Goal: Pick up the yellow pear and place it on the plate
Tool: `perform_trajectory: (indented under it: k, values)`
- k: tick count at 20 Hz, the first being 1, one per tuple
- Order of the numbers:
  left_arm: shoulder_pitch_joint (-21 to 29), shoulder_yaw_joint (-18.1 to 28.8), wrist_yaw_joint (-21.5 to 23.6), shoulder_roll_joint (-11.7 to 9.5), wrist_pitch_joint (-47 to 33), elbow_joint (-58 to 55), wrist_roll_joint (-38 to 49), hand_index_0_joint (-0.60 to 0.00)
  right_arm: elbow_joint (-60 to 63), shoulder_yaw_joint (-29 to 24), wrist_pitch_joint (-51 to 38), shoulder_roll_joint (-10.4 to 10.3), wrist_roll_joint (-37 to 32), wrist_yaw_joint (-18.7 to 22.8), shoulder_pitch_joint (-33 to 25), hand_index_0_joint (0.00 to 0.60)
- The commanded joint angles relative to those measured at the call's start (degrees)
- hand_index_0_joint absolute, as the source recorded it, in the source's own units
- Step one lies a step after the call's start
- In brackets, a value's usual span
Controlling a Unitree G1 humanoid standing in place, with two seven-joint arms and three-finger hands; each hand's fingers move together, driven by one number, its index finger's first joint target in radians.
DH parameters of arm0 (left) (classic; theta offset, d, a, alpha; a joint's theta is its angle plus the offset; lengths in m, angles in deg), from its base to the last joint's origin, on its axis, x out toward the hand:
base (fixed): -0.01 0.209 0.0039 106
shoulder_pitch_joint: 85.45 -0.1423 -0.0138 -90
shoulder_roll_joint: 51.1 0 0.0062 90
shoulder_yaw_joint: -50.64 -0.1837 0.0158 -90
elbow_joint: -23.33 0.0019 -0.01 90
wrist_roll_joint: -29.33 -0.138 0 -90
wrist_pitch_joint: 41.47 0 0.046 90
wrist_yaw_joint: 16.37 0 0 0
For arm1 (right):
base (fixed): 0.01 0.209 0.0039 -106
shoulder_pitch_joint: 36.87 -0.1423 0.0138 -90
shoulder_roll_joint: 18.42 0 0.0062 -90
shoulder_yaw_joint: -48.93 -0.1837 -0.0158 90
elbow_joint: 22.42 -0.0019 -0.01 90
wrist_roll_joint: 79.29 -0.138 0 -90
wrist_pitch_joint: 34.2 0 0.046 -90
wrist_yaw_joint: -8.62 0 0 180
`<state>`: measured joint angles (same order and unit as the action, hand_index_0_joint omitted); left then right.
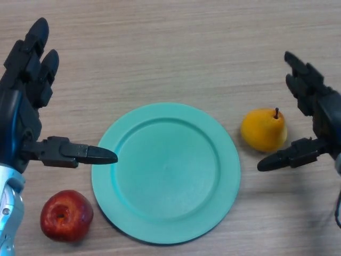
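The yellow pear (pixel 264 129) lies on the wooden table just right of the teal plate (pixel 165 172), stem pointing up and away. The plate is bare. My right hand (pixel 317 114) is open at the right edge, its fingers reaching past the pear and its thumb (pixel 285 157) stretched below the pear, not touching it. My left hand (pixel 24 101) is open at the left, fingers straight, thumb pointing toward the plate's left rim.
A red apple (pixel 66 215) sits on the table at the lower left, beside the plate's rim and below my left thumb. The wooden table (pixel 176 48) stretches away behind the plate.
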<state>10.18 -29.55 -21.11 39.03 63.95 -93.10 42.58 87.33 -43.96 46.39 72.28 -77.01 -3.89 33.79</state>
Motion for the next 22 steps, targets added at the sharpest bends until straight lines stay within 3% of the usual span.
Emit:
perform_trajectory:
  k: [1,6,12,14,17,22]
  values:
    - [1.3,4.2,0.5,-2.5,-7.5,-4.4,0.5,0.000,0.9,-1.8,-10.4,1.9,0.1,2.6,-4.6,0.000]
    - [0.5,5.6,0.8,-2.7,-8.5,-4.6,0.1,0.000,14.5,-1.2,-15.8,1.1,0.6,4.7,-9.3,0.000]
    - [-1.2,6.8,0.8,-2.3,-8.9,-5.5,-1.0,0.000,17.9,-0.4,-13.9,-0.2,-1.4,3.7,-10.1,0.000]
    - [-1.5,7.0,0.8,-2.3,-8.9,-5.7,-1.0,0.000,17.6,-0.3,-13.1,-0.2,-1.4,3.8,-10.1,0.300]
    - [-2.4,8.2,0.4,-2.3,-8.2,-6.8,-0.5,0.000,18.5,-1.2,-13.0,0.0,-1.9,6.3,-11.5,0.600]
    - [-2.7,7.6,0.6,-2.1,-7.1,-7.8,-1.0,0.000,12.7,-2.6,-8.0,0.6,-9.4,6.4,-10.1,0.600]
